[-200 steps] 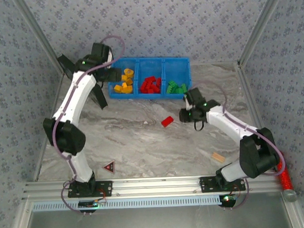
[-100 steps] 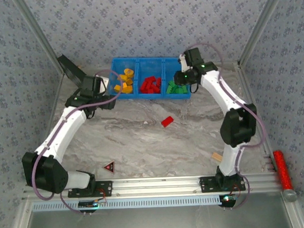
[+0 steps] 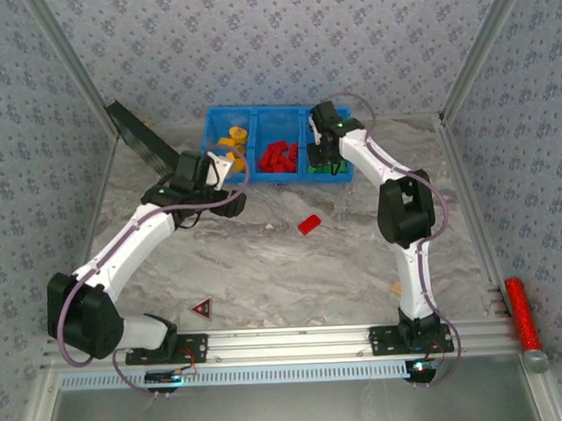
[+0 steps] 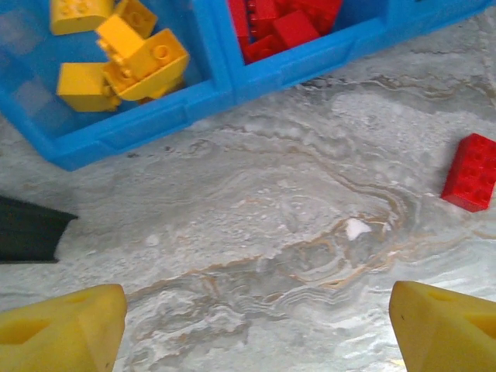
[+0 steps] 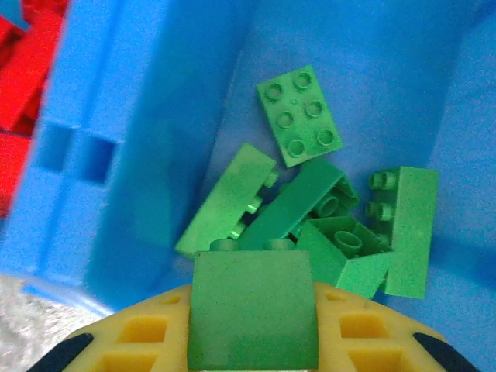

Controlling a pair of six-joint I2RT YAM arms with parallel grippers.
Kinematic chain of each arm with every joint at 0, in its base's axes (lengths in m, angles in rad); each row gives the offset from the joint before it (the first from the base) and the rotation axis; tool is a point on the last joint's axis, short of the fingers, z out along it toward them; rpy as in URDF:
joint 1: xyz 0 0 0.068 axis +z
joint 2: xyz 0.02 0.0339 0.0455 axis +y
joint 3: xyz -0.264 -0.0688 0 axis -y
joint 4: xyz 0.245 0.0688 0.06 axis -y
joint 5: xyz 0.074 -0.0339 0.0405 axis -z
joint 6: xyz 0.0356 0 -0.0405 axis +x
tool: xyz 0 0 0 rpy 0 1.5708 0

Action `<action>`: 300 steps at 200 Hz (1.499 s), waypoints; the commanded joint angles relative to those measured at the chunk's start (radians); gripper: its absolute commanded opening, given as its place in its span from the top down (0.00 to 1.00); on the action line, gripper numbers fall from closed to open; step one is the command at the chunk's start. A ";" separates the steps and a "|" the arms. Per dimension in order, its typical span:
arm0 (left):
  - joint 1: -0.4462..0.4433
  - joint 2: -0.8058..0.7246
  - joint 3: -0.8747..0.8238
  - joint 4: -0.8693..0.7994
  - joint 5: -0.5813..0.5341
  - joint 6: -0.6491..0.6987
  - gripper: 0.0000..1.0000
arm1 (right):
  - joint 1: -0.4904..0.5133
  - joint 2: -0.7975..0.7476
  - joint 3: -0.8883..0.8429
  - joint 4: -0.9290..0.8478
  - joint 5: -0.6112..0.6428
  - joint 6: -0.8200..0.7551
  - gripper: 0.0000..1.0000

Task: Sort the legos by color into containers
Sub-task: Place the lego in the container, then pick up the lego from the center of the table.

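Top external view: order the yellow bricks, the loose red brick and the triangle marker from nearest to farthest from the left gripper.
From the left gripper:
1. yellow bricks, just beyond it, in the left compartment of the blue bin.
2. loose red brick, on the table to its right.
3. triangle marker, by the arm bases, near edge.

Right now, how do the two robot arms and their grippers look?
The left arm and right arm have white tubular links, bulky black joints and thin purple cables looping alongside. The left gripper and right gripper have yellow plastic fingers; the right's show square recesses.
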 commanded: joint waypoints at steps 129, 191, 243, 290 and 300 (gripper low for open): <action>-0.394 0.504 0.334 0.074 0.020 -0.035 0.12 | -0.032 -0.088 0.060 -0.046 -0.041 -0.029 0.30; -0.427 0.702 0.471 0.041 0.014 0.023 0.12 | -0.080 -0.343 -0.158 -0.022 -0.063 -0.016 0.23; -0.429 0.820 0.566 -0.022 0.040 0.031 0.16 | -0.194 -0.533 -0.326 -0.006 -0.103 0.052 0.21; -0.430 0.866 0.581 -0.040 0.010 -0.018 0.22 | -0.271 -0.656 -0.394 -0.044 -0.118 0.075 0.19; -0.429 0.876 0.585 -0.049 0.010 -0.031 0.24 | -0.274 -0.676 -0.406 -0.046 -0.112 0.074 0.19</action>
